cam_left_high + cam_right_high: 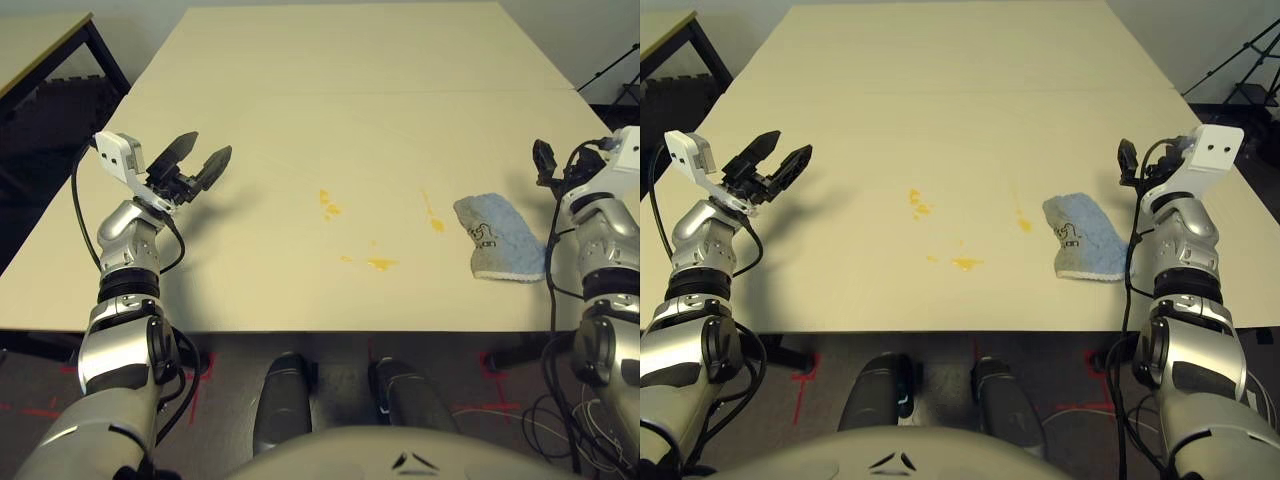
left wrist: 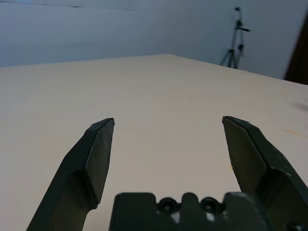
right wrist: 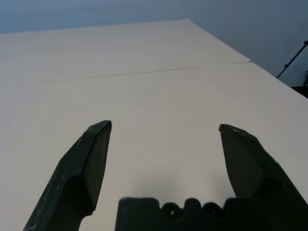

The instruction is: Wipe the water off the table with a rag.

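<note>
On the pale beige wooden table (image 1: 300, 120), yellow-orange water splotches (image 1: 380, 263) lie near me. The light blue terry rag (image 1: 495, 238), its dark print unreadable, lies beside my right gripper (image 3: 163, 132). My left gripper (image 1: 200, 157) and right one hover open, empty.

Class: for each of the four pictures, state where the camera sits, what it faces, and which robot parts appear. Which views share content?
Left eye view: head, looking down at the table, water, rag; both forearms show.
Right eye view: same scene, shifted sideways.
Left wrist view: along the open left gripper over bare tabletop.
Right wrist view: along the open right gripper; it shares the table's seam with the eye views.
</note>
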